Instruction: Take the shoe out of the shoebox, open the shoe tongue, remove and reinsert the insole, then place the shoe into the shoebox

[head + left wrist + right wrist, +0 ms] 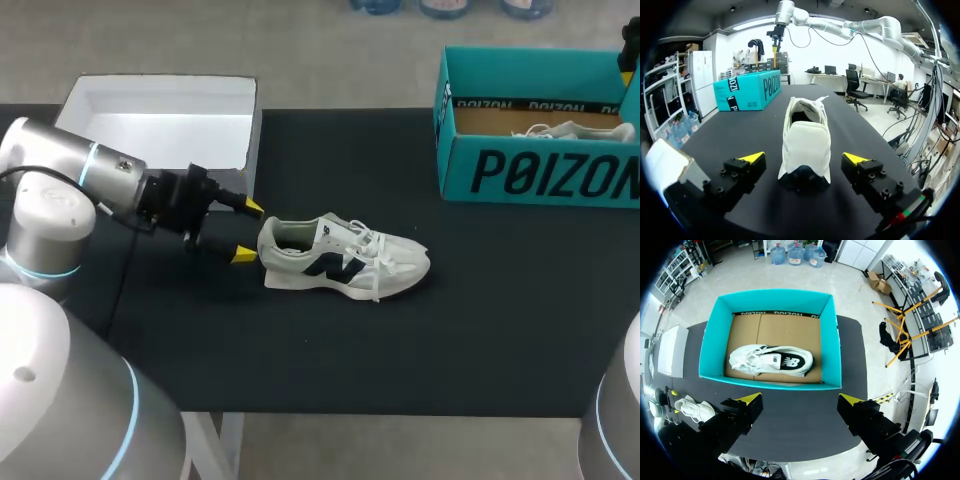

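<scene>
A white sneaker with a dark logo (pixel 340 258) lies on its sole on the black table, toe to the right. My left gripper (pixel 247 232) stands open at its heel. In the left wrist view the heel (pixel 805 145) sits between the yellow fingertips (pixel 752 157) with gaps on both sides. The teal shoebox (pixel 540 150) stands at the back right with a second white shoe (pixel 771 360) lying on its side inside. My right gripper (pixel 800 400) hangs open high above the box, holding nothing.
A white box lid (pixel 160 120) lies upturned at the back left, just behind my left arm. Black tabletop (pixel 400 350) stretches in front of the sneaker and between it and the shoebox.
</scene>
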You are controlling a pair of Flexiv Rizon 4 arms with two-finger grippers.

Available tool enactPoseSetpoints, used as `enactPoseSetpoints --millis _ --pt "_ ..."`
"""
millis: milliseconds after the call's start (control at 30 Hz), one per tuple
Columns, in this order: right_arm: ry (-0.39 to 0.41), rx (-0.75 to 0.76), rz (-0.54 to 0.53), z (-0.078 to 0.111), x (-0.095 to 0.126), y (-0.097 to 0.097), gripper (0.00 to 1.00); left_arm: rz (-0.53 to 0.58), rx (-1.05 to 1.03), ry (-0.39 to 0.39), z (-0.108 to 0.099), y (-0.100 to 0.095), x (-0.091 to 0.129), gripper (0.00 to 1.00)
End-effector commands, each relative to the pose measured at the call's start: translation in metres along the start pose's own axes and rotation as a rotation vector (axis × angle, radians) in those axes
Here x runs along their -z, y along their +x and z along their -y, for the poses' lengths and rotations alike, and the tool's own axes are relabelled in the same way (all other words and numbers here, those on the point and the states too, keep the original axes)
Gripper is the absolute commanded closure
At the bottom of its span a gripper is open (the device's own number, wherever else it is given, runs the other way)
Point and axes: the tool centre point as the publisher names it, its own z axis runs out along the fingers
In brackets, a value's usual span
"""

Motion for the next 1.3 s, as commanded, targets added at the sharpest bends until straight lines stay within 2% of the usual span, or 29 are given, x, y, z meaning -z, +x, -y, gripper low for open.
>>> enactPoseSetpoints --millis 33,333,633,1067,1100,1167,1200,1233,1300 --pt "0.000 -0.001 -0.001 0.000 0.000 0.000 0.00 -0.007 0.005 -0.002 -0.006 -0.007 -0.011 0.00" --pt "0.000 -0.001 -0.001 0.000 0.000 0.000 0.00 -0.008 0.041 -0.003 -0.019 -0.009 -0.031 0.00" --pt "0.000 -0.001 -0.001 0.000 0.000 0.000 0.00 -0.037 0.047 0.000 -0.023 -0.007 -0.043 0.00" --pt "0.000 -0.001 -0.001 0.000 0.000 0.000 0.00 -0.041 0.062 -0.069 -0.028 0.001 -0.064 0.00" --pt "0.000 -0.001 -0.001 0.000 0.000 0.000 0.00 -0.044 0.062 -0.069 -0.029 0.001 -0.065 0.03" --pt "0.000 -0.001 -0.001 0.000 0.000 0.000 0.00 -0.030 0.072 -0.077 -0.030 0.002 -0.066 0.16" --pt "0.000 -0.001 -0.001 0.000 0.000 0.000 0.00 -0.021 0.080 -0.074 -0.030 0.002 -0.067 0.51" --pt "0.000 -0.001 -0.001 0.000 0.000 0.000 0.00 -0.017 0.084 -0.075 -0.030 0.002 -0.068 0.62" --pt "0.000 -0.001 -0.001 0.000 0.000 0.000 0.00 -0.009 0.089 -0.074 -0.030 0.003 -0.070 0.98"
